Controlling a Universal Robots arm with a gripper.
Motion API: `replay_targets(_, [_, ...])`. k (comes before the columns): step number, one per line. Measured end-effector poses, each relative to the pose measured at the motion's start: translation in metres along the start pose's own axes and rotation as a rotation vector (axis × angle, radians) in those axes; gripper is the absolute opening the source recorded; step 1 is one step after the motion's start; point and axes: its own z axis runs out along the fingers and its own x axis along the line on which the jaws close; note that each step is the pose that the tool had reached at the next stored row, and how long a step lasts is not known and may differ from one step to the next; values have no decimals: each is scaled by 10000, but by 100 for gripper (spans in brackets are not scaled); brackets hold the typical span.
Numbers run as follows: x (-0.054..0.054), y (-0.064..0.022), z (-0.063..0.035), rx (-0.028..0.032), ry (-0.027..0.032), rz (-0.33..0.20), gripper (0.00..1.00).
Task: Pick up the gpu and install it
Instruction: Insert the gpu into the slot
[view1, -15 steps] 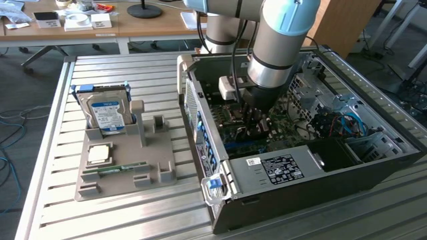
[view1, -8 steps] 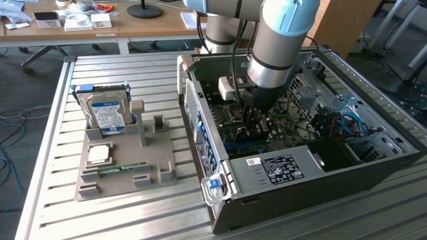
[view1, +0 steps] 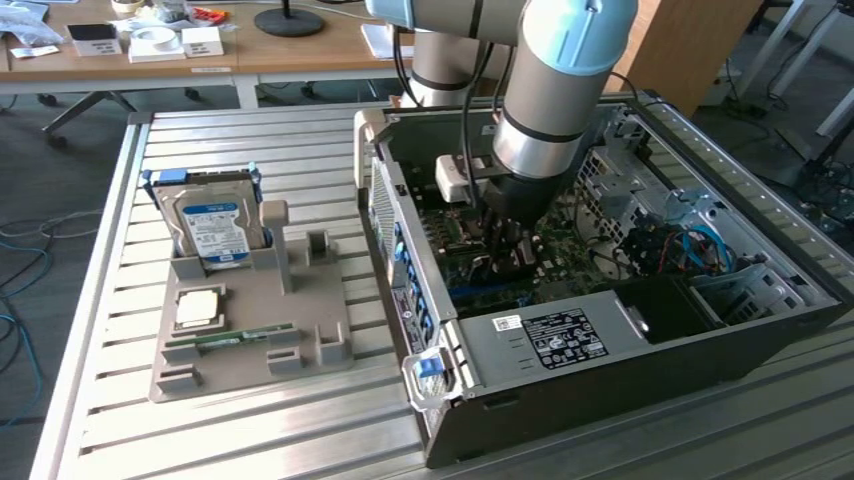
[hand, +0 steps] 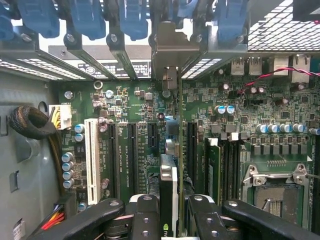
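Seen edge-on in the wrist view, the gpu (hand: 169, 185) is a thin dark card standing upright over the green motherboard (hand: 135, 100). Its silvery bracket (hand: 167, 55) reaches up to the row of rear slot openings. My gripper (hand: 172, 220) is shut on the card, one black finger on each side. The card's lower edge lies along a black expansion slot (hand: 192, 150); I cannot tell whether it is seated. In the exterior view the arm reaches down into the open computer case (view1: 601, 400), with the gripper (view1: 511, 255) low over the board.
A grey holder (view1: 254, 345) beside the case carries the blue-labelled hard drive (view1: 214, 225), a green memory stick (view1: 247, 337) and a square chip (view1: 198, 308). Around the card are a white slot (hand: 92, 160), a CPU socket (hand: 275, 185), blue slot latches (hand: 90, 17) and a black cable bundle (hand: 30, 122).
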Motion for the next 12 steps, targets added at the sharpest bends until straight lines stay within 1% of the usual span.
replay_targets(12, [2,0,32,0,4,0,27])
